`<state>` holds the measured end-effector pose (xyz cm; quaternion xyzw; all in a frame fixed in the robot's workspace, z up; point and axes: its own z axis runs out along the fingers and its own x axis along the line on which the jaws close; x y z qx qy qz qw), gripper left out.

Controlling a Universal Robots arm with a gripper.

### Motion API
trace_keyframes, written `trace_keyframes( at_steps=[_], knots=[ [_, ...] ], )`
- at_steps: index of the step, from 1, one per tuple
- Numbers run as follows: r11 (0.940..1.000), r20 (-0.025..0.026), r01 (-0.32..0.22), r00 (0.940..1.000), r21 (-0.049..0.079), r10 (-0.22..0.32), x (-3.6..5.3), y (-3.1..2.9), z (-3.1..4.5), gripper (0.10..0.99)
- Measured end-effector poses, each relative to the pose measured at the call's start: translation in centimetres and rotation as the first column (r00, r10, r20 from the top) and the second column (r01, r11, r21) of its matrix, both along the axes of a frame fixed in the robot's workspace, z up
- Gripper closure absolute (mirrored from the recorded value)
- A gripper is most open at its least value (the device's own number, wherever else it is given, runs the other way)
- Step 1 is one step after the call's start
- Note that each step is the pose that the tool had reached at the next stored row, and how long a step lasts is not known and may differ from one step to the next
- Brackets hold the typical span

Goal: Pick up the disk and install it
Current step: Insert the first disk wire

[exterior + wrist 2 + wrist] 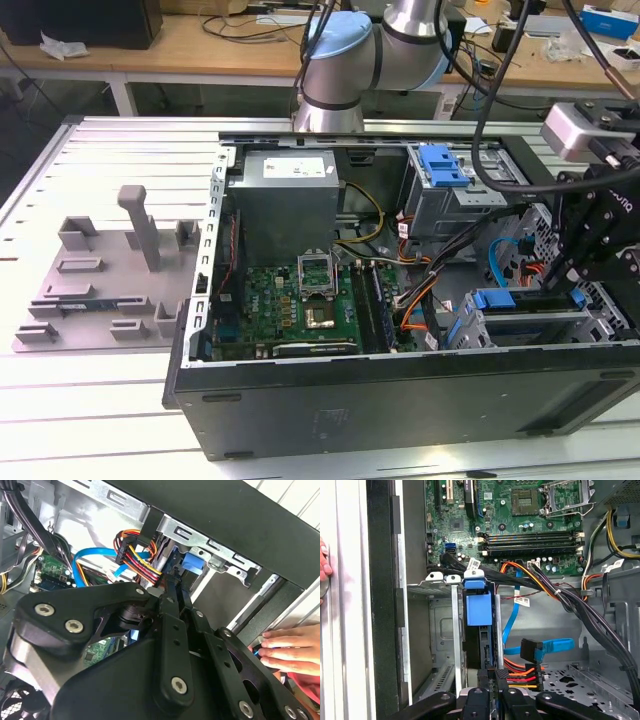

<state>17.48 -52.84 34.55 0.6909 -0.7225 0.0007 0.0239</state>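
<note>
One arm is at work here, and its black two-fingered hand point(494, 676) is down inside the open black metal computer case point(400, 400), at the drive bay on the exterior view's right.

The disk point(479, 645), a flat metal hard drive in a blue plastic frame, stands on edge in the silver sheet-metal drive cage point(440, 630), between the cage's upright rails. In the first wrist view its long axis runs straight away from the hand, in line with the fingers. The blue pull tab is at the far end and the fingertips are at the near end, so the disk lies directly ahead of the hand, touching it or very nearly so.

The hand's fingers are drawn together with hardly a gap between them. I can't tell whether they pinch the edge of the blue frame or only press against it.

A bundle of red, orange and yellow power wires point(520, 672) sits just beside the fingertips.

A person's fingertips point(280, 642) are out beyond the case wall, apart from the robot.

The case sits on a ribbed grey metal surface point(100, 400).
</note>
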Motion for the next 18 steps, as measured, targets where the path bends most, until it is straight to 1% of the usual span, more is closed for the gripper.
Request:
trace_keyframes(
  at_steps=[18],
  knots=[
    [1.0000,0.0000,0.000,1.0000,0.000,0.000,0.00,0.00,-0.65,0.922]
  ],
)
